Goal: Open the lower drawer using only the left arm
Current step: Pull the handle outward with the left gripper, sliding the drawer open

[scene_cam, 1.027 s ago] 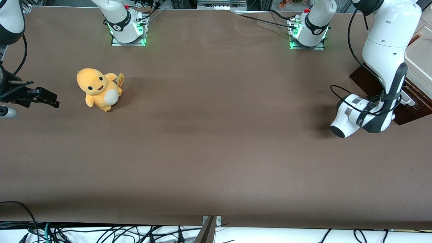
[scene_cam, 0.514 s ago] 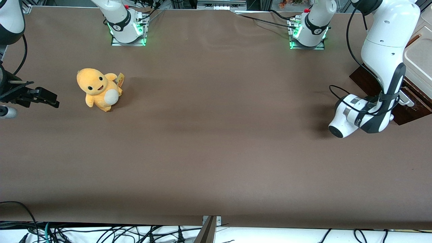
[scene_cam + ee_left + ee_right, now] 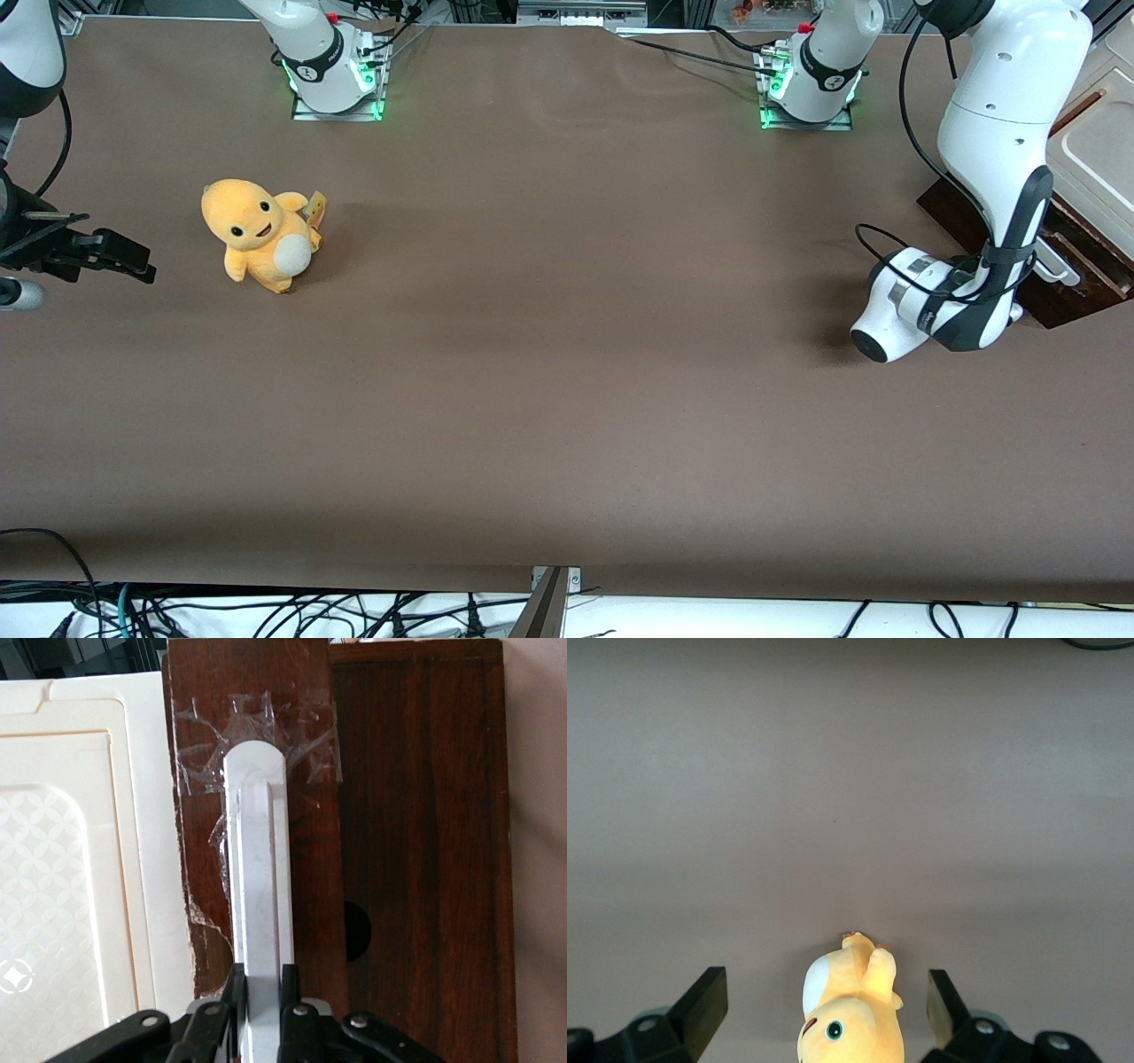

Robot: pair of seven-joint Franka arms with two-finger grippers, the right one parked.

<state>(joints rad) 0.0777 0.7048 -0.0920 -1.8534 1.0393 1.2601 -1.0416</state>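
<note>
An orange plush toy (image 3: pixel 260 232) sat on the brown bench (image 3: pixel 567 381) toward the parked arm's end. At the working arm's end, about three o'clock, the large white left arm (image 3: pixel 992 168) reached the dark-brown wooden lower drawer (image 3: pixel 416 815). Its black gripper (image 3: pixel 262 988) had its fingers (image 3: pixel 236 992) pinching the long white bar handle (image 3: pixel 259 868).

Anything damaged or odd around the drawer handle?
Yes. The white bar handle on the lower drawer is patched with crinkled clear tape at its end, and the wood edge looks chipped. The gripper is shut on the handle.
</note>
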